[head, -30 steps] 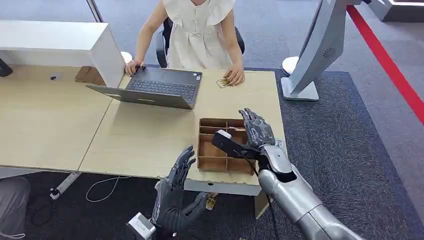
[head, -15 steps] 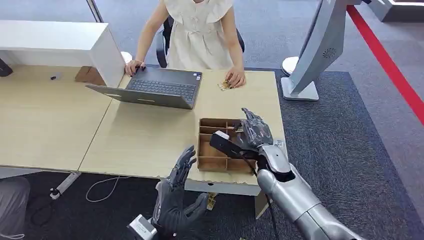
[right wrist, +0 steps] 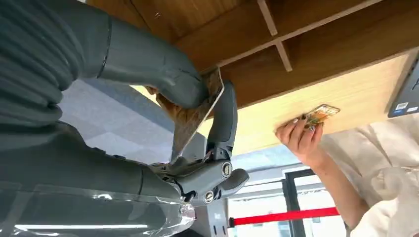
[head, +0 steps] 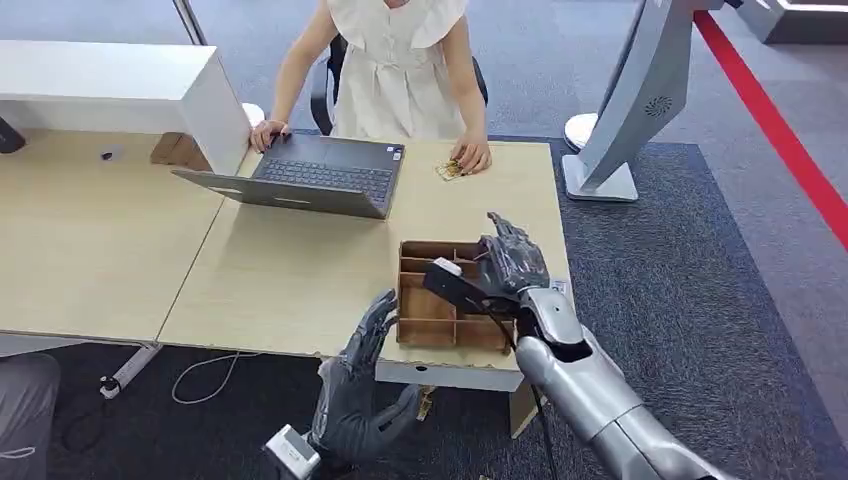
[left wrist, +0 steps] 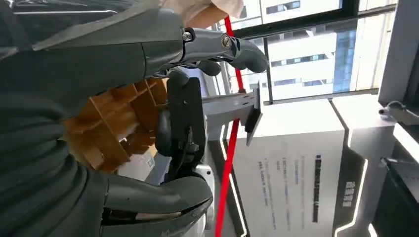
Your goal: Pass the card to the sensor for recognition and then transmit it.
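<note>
Card (right wrist: 196, 114) sits pinched between the right hand's (head: 512, 262) thumb and fingers, above the wooden tray (head: 420, 325) at the desk's near edge. The left hand (head: 360, 395) is held up spread and empty at the desk's near edge. With so thin a pinch, the card could likely slip or twist on its way to the sensor

The right arm (head: 590, 385) is smooth silver, ending in a dark grey hand (head: 512, 262) with glossy jointed fingers; a thin black cable runs beside its wrist. The left hand (head: 355, 395) is the same dark grey, with a ribbed cover behind it and bright screws at the knuckles.
</note>
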`<act>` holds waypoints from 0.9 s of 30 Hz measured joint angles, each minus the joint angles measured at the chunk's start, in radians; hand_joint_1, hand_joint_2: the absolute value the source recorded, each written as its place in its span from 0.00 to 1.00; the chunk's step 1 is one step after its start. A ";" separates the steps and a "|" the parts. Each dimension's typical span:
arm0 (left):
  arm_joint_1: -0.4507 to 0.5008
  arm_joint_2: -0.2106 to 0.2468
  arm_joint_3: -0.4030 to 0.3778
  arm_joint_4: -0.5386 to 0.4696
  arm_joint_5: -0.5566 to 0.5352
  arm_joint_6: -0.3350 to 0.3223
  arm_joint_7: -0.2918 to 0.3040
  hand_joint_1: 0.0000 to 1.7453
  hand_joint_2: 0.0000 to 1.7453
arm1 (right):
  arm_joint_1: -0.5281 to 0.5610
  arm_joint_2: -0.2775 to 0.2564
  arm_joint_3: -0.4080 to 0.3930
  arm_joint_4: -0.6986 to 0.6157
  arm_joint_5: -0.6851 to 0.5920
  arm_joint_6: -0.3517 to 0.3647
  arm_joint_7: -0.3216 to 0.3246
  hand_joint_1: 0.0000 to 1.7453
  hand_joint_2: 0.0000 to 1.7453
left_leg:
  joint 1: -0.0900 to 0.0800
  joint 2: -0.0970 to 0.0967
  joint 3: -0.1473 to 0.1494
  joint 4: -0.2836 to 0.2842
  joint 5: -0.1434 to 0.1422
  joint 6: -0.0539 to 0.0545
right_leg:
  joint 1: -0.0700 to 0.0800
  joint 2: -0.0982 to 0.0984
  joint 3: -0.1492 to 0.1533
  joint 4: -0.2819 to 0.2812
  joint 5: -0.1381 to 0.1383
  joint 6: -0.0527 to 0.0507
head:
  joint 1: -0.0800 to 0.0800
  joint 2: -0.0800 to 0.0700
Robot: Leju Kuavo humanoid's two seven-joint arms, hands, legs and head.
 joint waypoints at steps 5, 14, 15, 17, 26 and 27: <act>0.000 -0.006 0.005 0.010 -0.007 -0.014 -0.017 0.00 1.00 | 0.016 -0.005 -0.017 -0.026 0.033 -0.034 0.013 1.00 1.00 | 0.000 0.000 0.000 0.000 0.000 0.000 | 0.000 0.000 0.000 0.000 0.000 0.000 | 0.000 0.000; -0.005 -0.021 0.016 0.033 -0.012 -0.037 -0.042 0.00 1.00 | 0.018 -0.040 -0.060 -0.168 0.074 -0.012 0.054 1.00 1.00 | 0.000 0.000 0.000 0.000 0.000 0.000 | 0.000 0.000 0.000 0.000 0.000 0.000 | 0.000 0.000; -0.006 -0.023 0.016 0.036 -0.012 -0.038 -0.045 0.00 1.00 | 0.018 -0.045 -0.063 -0.182 0.077 -0.008 0.057 1.00 1.00 | 0.000 0.000 0.000 0.000 0.000 0.000 | 0.000 0.000 0.000 0.000 0.000 0.000 | 0.000 0.000; -0.009 -0.026 0.018 0.043 -0.012 -0.040 -0.048 0.00 1.00 | 0.018 -0.053 -0.069 -0.208 0.079 -0.006 0.064 1.00 1.00 | 0.000 0.000 0.000 0.000 0.000 0.000 | 0.000 0.000 0.000 0.000 0.000 0.000 | 0.000 0.000; -0.016 -0.040 0.025 0.066 -0.015 -0.041 -0.058 0.00 1.00 | 0.018 -0.075 -0.086 -0.271 0.078 -0.005 0.068 1.00 1.00 | 0.000 0.000 0.000 0.000 0.000 0.000 | 0.000 0.000 0.000 0.000 0.000 0.000 | 0.000 0.000; -0.016 -0.040 0.026 0.068 -0.015 -0.041 -0.060 0.00 1.00 | 0.018 -0.077 -0.087 -0.274 0.076 -0.005 0.068 1.00 1.00 | 0.000 0.000 0.000 0.000 0.000 0.000 | 0.000 0.000 0.000 0.000 0.000 0.000 | 0.000 0.000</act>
